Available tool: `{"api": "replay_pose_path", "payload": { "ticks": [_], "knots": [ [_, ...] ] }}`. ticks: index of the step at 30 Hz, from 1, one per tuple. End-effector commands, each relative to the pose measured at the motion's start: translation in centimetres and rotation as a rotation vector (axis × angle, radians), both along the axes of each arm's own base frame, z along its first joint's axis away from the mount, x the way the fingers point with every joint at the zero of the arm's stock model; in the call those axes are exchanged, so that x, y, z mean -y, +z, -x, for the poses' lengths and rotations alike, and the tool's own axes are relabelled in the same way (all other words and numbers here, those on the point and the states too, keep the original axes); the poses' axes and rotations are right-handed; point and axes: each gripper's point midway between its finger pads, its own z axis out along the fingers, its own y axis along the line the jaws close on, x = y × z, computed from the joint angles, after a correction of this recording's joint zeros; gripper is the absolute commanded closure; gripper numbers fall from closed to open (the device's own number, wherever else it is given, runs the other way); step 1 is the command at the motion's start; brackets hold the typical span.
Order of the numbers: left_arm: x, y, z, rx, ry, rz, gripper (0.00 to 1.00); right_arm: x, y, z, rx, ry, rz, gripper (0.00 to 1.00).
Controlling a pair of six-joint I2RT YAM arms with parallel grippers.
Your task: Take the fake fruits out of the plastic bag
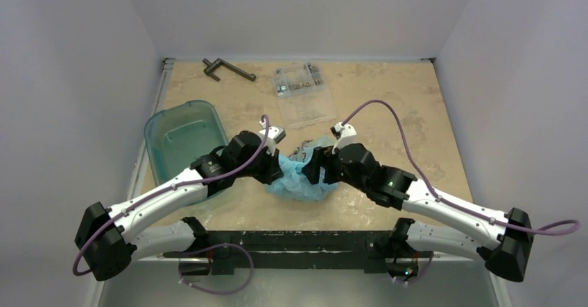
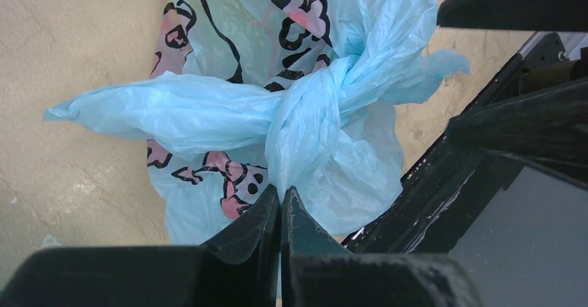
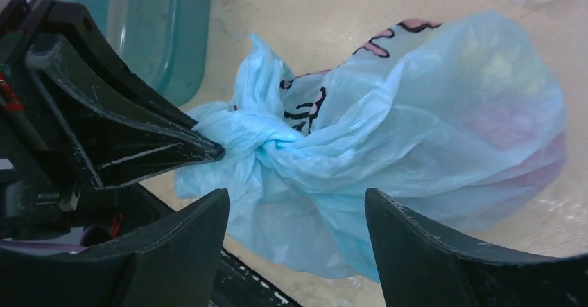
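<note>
The plastic bag (image 1: pixel 302 177) lies mid-table, light blue with a printed panel, its neck tied in a knot (image 2: pixel 312 113). My left gripper (image 2: pixel 281 195) is shut, and its tips pinch the plastic just under the knot; it also shows in the right wrist view (image 3: pixel 211 151). My right gripper (image 3: pixel 295 206) is open, its jaws standing either side of the bag's lower folds without touching them. The fake fruits are inside the bag. They show only as faint reddish (image 3: pixel 516 130) and yellowish (image 3: pixel 499 64) patches through the plastic.
A teal translucent tub (image 1: pixel 182 137) stands left of the bag, close to my left arm. A clear flat parts box (image 1: pixel 302 92) lies behind the bag. A dark metal tool (image 1: pixel 226 68) lies at the back left. The table's front edge is just below the bag.
</note>
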Motion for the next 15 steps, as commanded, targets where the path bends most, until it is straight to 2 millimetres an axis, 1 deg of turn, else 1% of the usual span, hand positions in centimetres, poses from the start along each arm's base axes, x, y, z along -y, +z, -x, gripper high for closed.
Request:
{"api": "replay_pose_path", "payload": {
  "ticks": [1,4,8,10,12,15],
  "knots": [
    [1.4,2.7,-0.3,0.037,-0.012,0.098,1.0,-2.5,-1.2,1.1,-0.157,0.004,-0.112,0.26],
    [1.6,2.9,-0.2,0.029,-0.022,0.105,1.0,-2.7,-1.6,-0.5,-0.153,-0.087,-0.123,0.26],
    [1.9,2.9,0.0,0.015,-0.027,0.119,1.0,-3.4,-1.5,-1.7,-0.152,-0.146,-0.18,0.29],
    [2.0,2.9,0.1,0.01,-0.03,0.126,1.0,-3.4,-1.8,-2.3,-0.152,-0.182,-0.183,0.31],
    [2.1,2.8,0.1,0.006,-0.032,0.126,1.0,-2.8,-2.7,-2.9,-0.158,-0.238,-0.139,0.33],
    [2.2,2.8,0.2,0.0,-0.035,0.132,1.0,-1.5,-3.3,-3.6,-0.137,-0.311,-0.097,0.38]
  ]
}}
